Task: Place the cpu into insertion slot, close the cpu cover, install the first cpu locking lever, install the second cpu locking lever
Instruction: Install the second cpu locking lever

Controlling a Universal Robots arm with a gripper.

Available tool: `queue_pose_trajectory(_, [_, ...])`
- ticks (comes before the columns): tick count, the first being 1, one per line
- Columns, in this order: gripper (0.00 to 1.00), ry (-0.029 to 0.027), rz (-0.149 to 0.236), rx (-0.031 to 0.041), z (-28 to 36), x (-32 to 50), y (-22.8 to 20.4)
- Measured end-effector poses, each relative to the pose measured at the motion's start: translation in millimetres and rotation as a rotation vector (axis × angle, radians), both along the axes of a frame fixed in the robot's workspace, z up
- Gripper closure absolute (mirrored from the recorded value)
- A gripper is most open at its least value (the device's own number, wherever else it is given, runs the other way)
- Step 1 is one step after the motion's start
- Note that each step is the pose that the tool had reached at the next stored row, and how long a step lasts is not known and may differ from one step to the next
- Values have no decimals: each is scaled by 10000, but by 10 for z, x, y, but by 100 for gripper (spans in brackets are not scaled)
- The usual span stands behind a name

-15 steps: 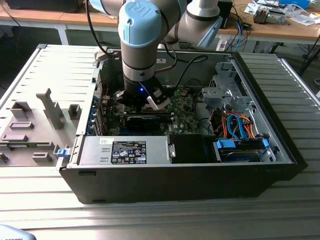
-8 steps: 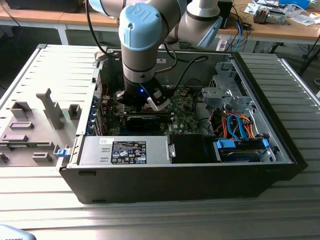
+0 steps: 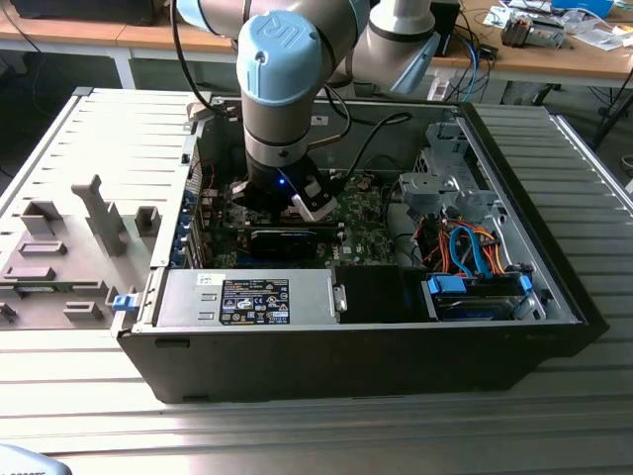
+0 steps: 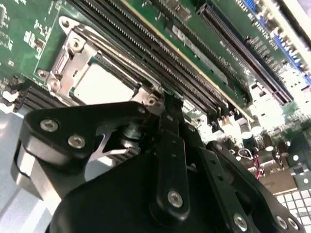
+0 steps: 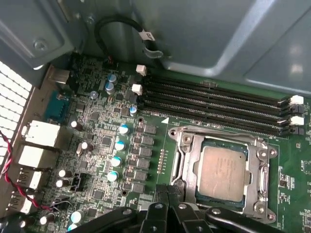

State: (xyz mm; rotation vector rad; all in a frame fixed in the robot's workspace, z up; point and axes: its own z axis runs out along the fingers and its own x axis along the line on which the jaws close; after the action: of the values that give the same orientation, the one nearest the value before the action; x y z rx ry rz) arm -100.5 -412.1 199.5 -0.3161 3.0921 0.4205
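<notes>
You have the cpu (image 5: 222, 173) lying in the insertion slot (image 5: 192, 191), with the cpu cover (image 5: 264, 167) lying down around it. The memory slots (image 5: 214, 104) run just beside the socket. The gripper (image 5: 167, 196) sits at the socket's edge. The computer case (image 3: 554, 297) rests on the worktop (image 3: 316, 435).

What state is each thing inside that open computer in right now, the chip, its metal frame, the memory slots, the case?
cpu: seated flat in the insertion slot.
cpu cover: closed down around the chip.
gripper: low over the board, right beside the socket.
memory slots: empty except for one module.
computer case: lying on its side, side panel off.
</notes>
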Motion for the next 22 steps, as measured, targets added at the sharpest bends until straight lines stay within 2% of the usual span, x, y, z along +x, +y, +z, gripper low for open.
queue_pose_trajectory(1, [89,-1,1,3,22,0,0])
queue_pose_trajectory(4, [89,1,2,0,164,0,1])
queue_pose_trajectory(7, [89,1,2,0,184,0,-1])
queue_pose_trajectory(8, [89,1,1,-34,185,0,-3])
queue_pose_trajectory(9, [89,3,1,-132,185,0,-5])
queue_pose_trajectory(10, [89,7,3,-373,185,3,-6])
queue_pose_trajectory(11, [89,9,3,-538,185,10,-6])
queue_pose_trajectory(12, [89,22,5,-740,184,39,-6])
queue_pose_trajectory(13, [89,40,4,-873,182,79,-5])
queue_pose_trajectory(14, [89,71,3,-975,179,130,-3])
queue_pose_trajectory(17, [89,158,8,-1212,165,256,15])
queue_pose_trajectory(18, [89,228,10,-1443,151,350,62])
queue_pose_trajectory(19, [89,253,8,-1576,146,384,125])
queue_pose_trajectory(20, [89,260,9,-1684,141,401,180])
queue_pose_trajectory(21, [89,267,7,-1907,139,419,272])
queue_pose_trajectory(22, [89,270,5,-2080,138,433,334])
